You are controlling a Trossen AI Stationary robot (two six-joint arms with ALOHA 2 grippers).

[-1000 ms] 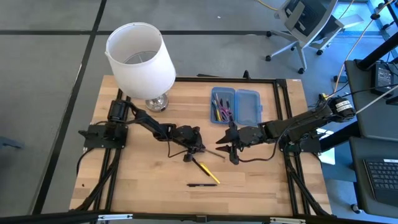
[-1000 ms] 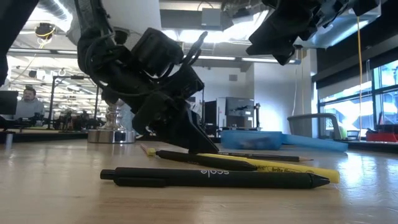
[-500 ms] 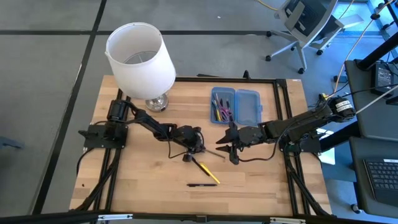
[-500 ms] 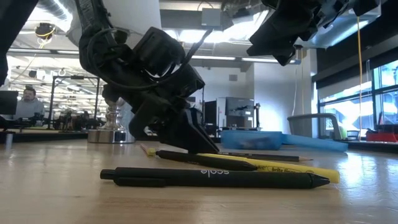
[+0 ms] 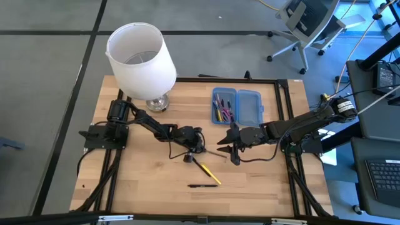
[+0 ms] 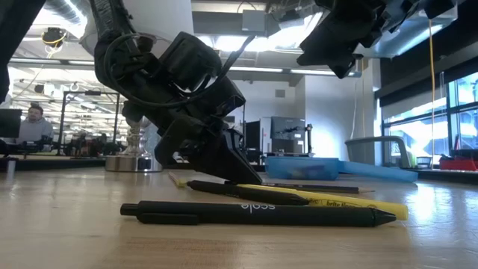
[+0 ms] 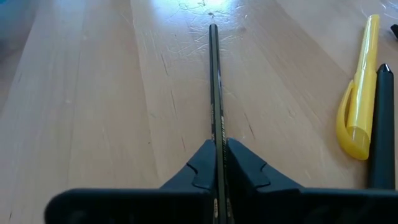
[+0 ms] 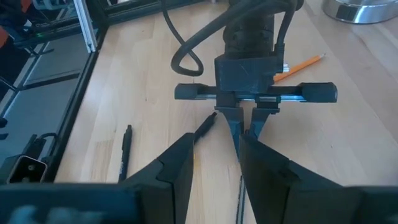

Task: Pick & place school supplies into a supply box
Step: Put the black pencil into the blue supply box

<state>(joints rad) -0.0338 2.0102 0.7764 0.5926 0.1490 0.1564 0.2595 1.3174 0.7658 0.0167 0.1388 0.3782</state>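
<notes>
Lying nearest the table's front edge, at about 6 o'clock from centre: one black pen (image 5: 203,185), flat and alone.

Just beyond it, toward 12 o'clock: a yellow pen (image 5: 210,175) and a second dark pen (image 7: 382,124) side by side, slanted.

Left gripper (image 5: 195,150), near table centre: lowered to the wood, jaws closed tight on a thin dark pencil (image 7: 214,106) that lies flat and runs straight out past the fingertips (image 7: 202,165).

Right gripper (image 5: 229,149), at 3 o'clock of the left one and facing it: raised off the table, jaws parted a little, holding nothing.

Orange pencil (image 8: 298,65): on the wood behind the left gripper, partly hidden by it.

Box (image 5: 249,107), at 1 o'clock from centre: open, both blue halves flat; the left half holds several pens and the purple-handled scissors (image 5: 227,113).

Lamp (image 5: 140,59), at 11 o'clock: white shade over a silver base, at the table's far-left corner.
</notes>
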